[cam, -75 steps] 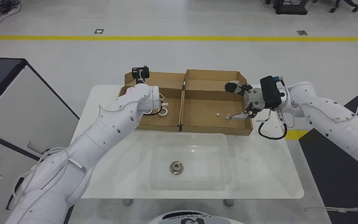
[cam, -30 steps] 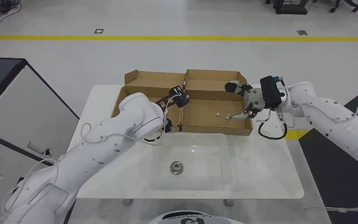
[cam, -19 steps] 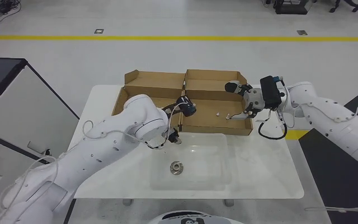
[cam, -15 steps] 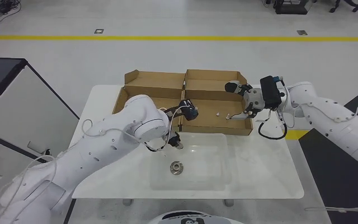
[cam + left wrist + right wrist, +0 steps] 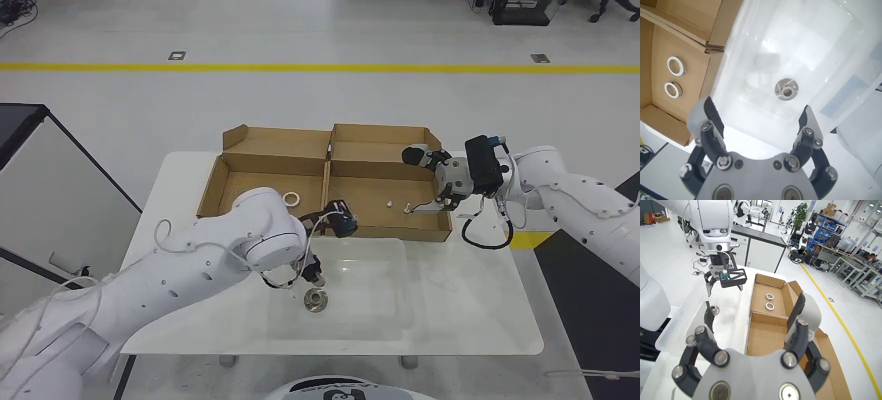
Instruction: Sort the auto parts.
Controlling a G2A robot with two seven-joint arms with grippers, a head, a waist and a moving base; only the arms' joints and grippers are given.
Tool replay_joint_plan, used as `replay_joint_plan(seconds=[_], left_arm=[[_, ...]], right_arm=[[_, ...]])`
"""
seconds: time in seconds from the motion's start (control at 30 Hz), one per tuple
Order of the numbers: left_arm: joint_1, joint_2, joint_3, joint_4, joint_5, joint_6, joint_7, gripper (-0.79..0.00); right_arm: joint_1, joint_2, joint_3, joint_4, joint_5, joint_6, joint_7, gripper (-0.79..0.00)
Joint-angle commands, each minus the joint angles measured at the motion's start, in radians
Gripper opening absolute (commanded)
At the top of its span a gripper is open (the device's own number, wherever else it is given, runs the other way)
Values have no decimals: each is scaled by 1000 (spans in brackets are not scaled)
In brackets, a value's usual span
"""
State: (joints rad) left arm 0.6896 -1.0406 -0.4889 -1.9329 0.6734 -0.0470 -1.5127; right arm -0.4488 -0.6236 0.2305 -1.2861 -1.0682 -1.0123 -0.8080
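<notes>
White glossy desk (image 5: 470, 300) on a pale polished floor (image 5: 320, 30), yellow line (image 5: 320, 67) across the floor behind it. Dark-topped cabinet (image 5: 30, 170) just beside the desk on the left arm's side. Deeper in the room: racks (image 5: 829, 226), workbenches (image 5: 857, 270), a potted plant (image 5: 800, 211), other white robots (image 5: 808, 228). Print on the signs back there too small to read.

On the desk:
- Two open cardboard boxes side by side at the far edge: left box (image 5: 265, 150), right box (image 5: 365, 215)
- Clear bin (image 5: 400, 310) in front of them on the robot's side, just beside their front walls
- Two metal rings (image 5: 677, 66) flat on the left box floor, near each other but apart
- Flanged hub (image 5: 786, 92) alone on the bin floor, bore up
- Two small pale parts (image 5: 388, 202) in the right box, too small to identify

Left fingers (image 5: 757, 106) spread wide, holding nothing, hanging over the bin – hub near the tips, not touching.

Right fingers (image 5: 753, 301) also spread wide and empty, hanging over the outer end of the right box, near the small parts, well apart from the hub
</notes>
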Motion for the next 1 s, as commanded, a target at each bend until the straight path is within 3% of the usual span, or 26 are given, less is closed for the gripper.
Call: replay_joint_plan(seconds=[0.0,0.33,0.63,0.97], left_arm=[[1,0,-1,-1,2,1,4,0],[3,0,1,-5,8,-3,7,0],[65,-2,27,-57,-53,-27,-15,0],[75,-8,35,-53,-67,-30,-11,0]], right_arm=[[0,0,0,0,0,0,0,0],[0,0,0,0,0,0,0,0],[0,0,0,0,0,0,0,0],[0,0,0,0,0,0,0,0]])
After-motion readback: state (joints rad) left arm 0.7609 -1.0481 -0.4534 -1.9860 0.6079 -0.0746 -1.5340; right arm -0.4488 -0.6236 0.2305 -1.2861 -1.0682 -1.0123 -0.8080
